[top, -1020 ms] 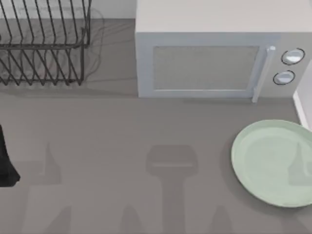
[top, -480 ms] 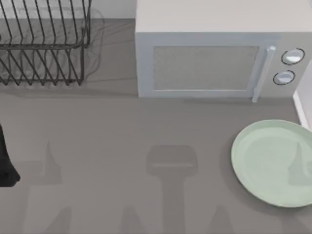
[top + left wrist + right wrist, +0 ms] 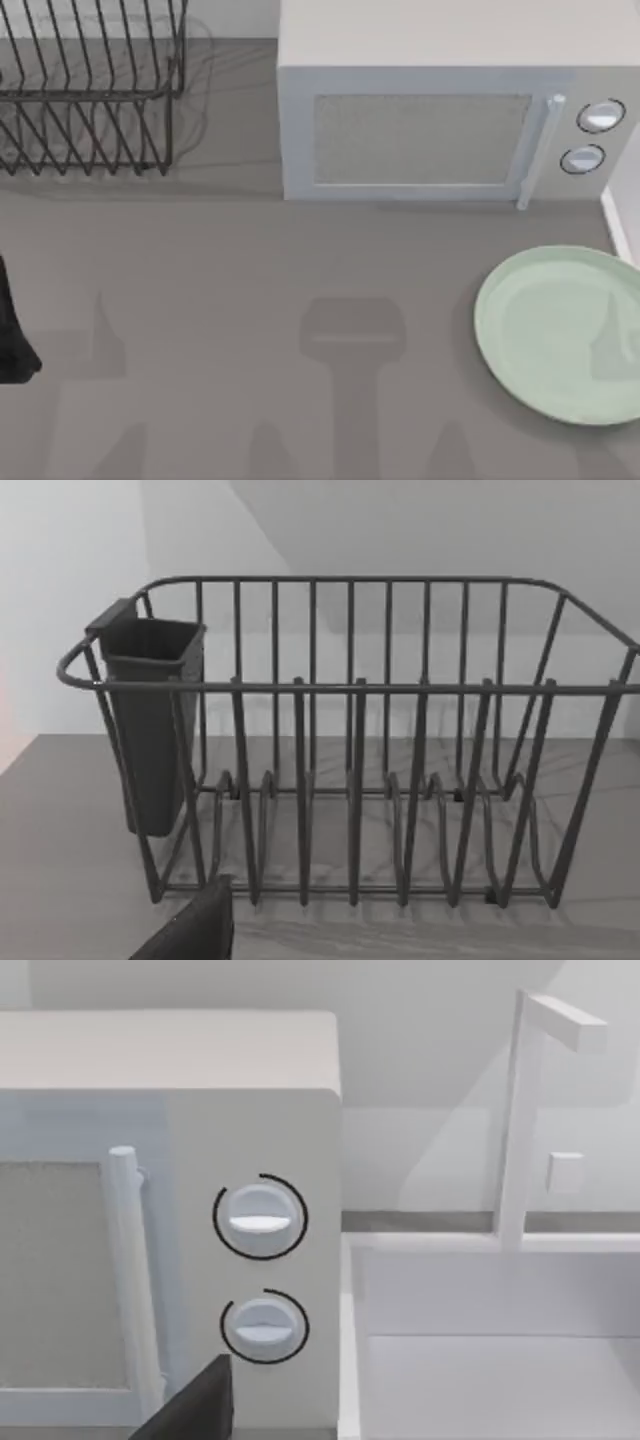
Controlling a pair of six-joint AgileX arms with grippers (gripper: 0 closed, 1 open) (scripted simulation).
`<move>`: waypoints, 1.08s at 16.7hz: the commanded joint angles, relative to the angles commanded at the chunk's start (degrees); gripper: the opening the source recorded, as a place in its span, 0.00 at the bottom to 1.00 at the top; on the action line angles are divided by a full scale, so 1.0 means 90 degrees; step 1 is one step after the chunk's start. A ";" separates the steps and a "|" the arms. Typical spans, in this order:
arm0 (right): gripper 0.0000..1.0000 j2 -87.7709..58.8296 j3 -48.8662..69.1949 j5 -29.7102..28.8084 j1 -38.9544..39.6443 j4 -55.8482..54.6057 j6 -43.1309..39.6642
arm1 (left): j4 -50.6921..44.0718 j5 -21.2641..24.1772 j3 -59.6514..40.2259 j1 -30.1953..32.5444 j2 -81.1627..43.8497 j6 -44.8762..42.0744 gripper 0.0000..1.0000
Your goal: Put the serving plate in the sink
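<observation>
**Serving plate flat on the counter, right of centre**

The microwave (image 3: 440,110) stands at the back, the wire dish rack (image 3: 85,90) to its left. The serving plate (image 3: 560,335) lies before the microwave, near the sink (image 3: 500,1360). Whether either gripper is parted or closed cannot be told.

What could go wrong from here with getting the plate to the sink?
The serving plate lies flat on the counter, so its shallow rim may be hard to grip and could slip. The microwave stands close beside the sink, so a carried plate might clip its corner or the faucet.
</observation>
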State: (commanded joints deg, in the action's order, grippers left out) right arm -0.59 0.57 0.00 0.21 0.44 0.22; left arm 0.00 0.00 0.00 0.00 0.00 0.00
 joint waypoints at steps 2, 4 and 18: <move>1.00 -0.0335 0.0314 0.0000 0.0116 0.0246 0.0119 | 0.0000 0.0000 0.0000 0.0000 0.0000 0.0000 1.00; 1.00 -0.0942 0.0845 0.0000 0.0311 0.0658 0.0320 | 0.0000 0.0000 0.0000 0.0000 0.0000 0.0000 1.00; 1.00 -0.9245 0.7001 -0.0004 0.2561 0.5415 0.2635 | 0.0000 0.0000 0.0000 0.0000 0.0000 0.0000 1.00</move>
State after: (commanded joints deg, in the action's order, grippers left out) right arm -83.80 63.58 -0.04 23.26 49.18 23.93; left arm 0.00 0.00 0.00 0.00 0.00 0.00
